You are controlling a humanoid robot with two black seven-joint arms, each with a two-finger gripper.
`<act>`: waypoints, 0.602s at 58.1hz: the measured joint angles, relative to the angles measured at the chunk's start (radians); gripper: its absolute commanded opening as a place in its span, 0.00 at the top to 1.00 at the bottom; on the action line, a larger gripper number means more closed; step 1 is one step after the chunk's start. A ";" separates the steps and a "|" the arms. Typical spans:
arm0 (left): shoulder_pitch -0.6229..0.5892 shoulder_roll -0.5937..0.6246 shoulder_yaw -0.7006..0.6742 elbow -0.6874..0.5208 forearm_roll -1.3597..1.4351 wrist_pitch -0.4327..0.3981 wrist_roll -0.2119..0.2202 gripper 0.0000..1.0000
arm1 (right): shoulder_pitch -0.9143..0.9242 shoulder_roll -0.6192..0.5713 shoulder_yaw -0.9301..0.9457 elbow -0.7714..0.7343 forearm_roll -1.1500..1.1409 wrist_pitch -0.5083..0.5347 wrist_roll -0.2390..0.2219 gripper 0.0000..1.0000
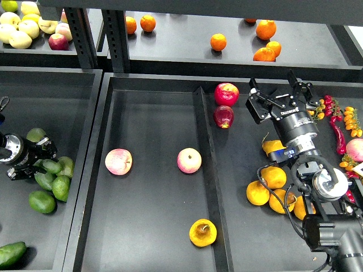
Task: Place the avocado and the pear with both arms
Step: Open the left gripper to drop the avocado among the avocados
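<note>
Pear (202,233) lies alone near two pink apples (118,161).

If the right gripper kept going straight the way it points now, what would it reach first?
Probably the tray's back wall. The right gripper, open and empty, points up-frame past the red apple on its left; height is unclear, so it might pass over.

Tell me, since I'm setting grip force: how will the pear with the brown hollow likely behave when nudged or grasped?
The pear looks rounded, so it would probably roll on the flat tray floor. Its skin seems smooth, perhaps slippery. The brown hollow may be a soft spot; grip gently.
</note>
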 measured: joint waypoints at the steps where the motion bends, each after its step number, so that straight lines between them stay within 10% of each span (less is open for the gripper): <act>1: 0.000 0.000 0.000 0.000 0.000 0.000 0.000 0.37 | -0.001 0.000 0.000 0.000 0.000 0.000 0.000 0.01; 35: -0.019 -0.002 -0.006 -0.015 -0.003 0.000 0.000 0.08 | -0.004 0.000 -0.009 0.001 0.000 0.003 0.000 0.01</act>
